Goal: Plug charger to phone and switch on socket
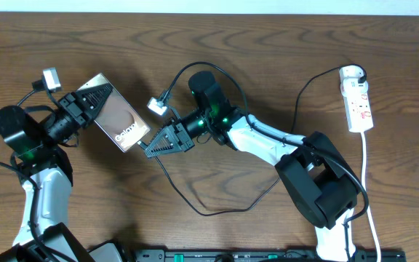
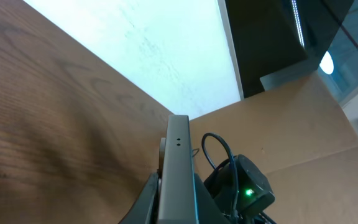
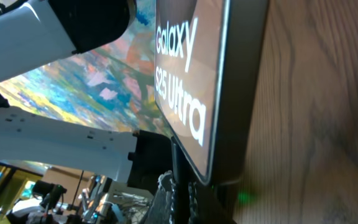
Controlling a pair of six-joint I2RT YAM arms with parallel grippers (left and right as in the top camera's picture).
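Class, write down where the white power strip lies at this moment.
In the overhead view the socket lies at the far right, just beyond the right arm, far from the phone at the left.

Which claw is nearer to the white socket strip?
Right. The right claw, pinching the charger at the phone's labelled end, is mid-table; the left claw grips the phone farther from the socket.

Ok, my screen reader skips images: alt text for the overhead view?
At a table, the left fingers hold the phone while the right fingers hold the black cable with its plug at the phone's labelled end. A power strip lies far right.
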